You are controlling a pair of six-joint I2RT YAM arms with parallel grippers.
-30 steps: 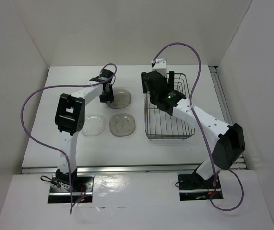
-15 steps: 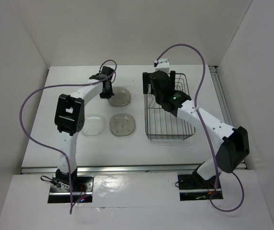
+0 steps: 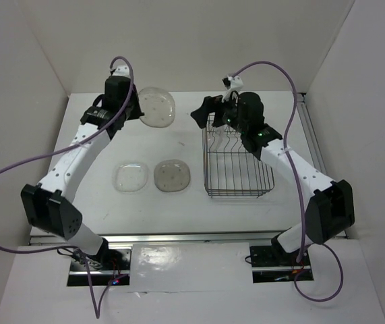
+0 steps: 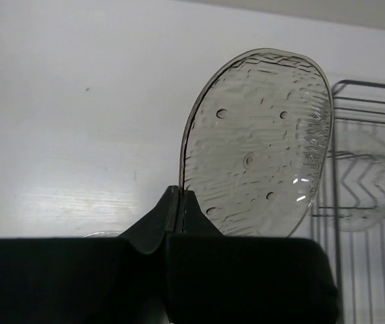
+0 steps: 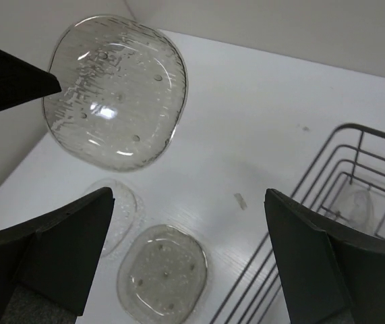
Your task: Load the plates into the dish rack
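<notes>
while l gripper [image 4: 181, 194] pinches ribbed smoky dotted plate [image 4: 256, 142] by rim, r gripper [image 5: 191, 209] fingers wide, near wire dish rack [image 3: 241, 194]

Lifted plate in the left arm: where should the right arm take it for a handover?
Probably the free rim of the plate, opposite where the left gripper pinches it, with the right gripper coming from the dish rack side. It is held clear of the table by one rim, leaving that thin edge exposed to the open jaws.
</notes>
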